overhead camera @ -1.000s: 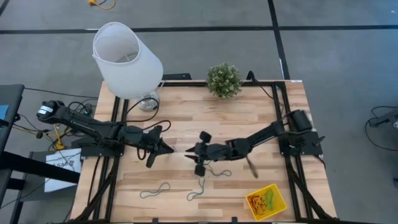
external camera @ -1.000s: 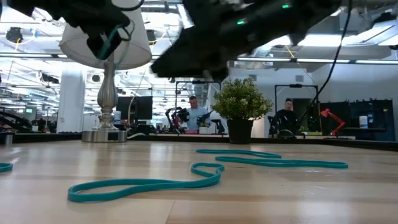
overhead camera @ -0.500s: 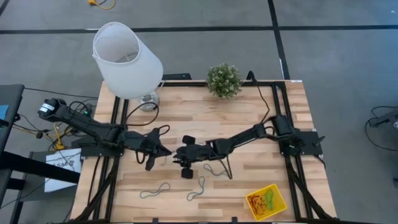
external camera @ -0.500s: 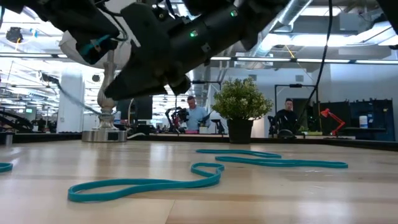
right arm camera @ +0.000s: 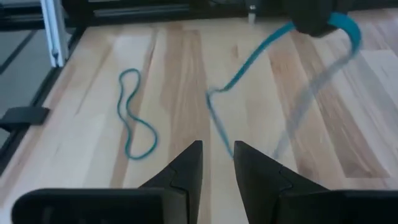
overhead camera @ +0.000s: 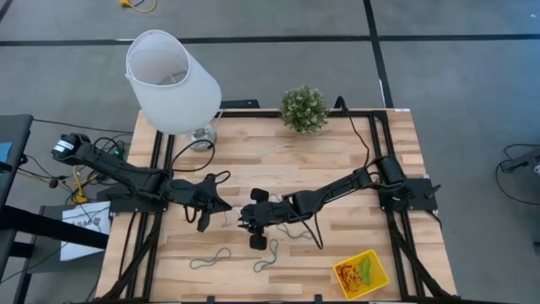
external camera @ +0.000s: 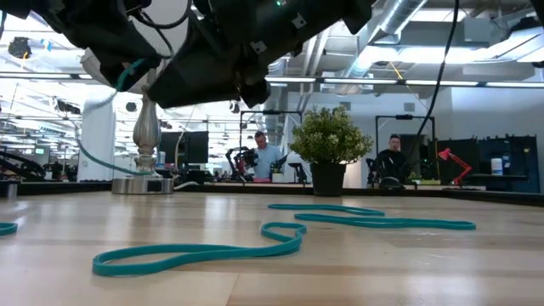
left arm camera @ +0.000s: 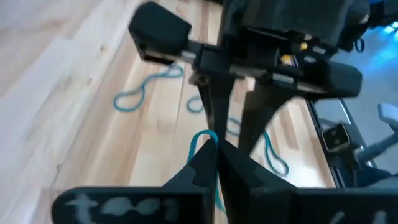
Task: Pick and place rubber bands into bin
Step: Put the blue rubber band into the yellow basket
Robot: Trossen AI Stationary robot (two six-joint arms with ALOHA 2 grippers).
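My left gripper hovers over the table's middle, shut on a teal rubber band. The band hangs from it, and its lower strand hangs down beyond the fingertips of my right gripper. That gripper is open and faces the left one from close by; I cannot tell whether it touches the band. Three more teal bands lie flat on the wood. The yellow bin sits near the near right corner with several bands inside. My left gripper pinches the teal band between its two fingertips, with a small loop sticking out just past them. The rest of the band hangs slack below the fingers, lifted off the wood near the gripper.
A white lampshade leans over the far left corner, its metal base on the table. A potted plant stands at the far edge. Black frame rails run along both sides. People sit in the room beyond.
My right gripper has moved toward the table's left, closing in on the left gripper, then a little toward the near edge. The left gripper has stayed almost in place, holding its band. The bands on the table have not moved.
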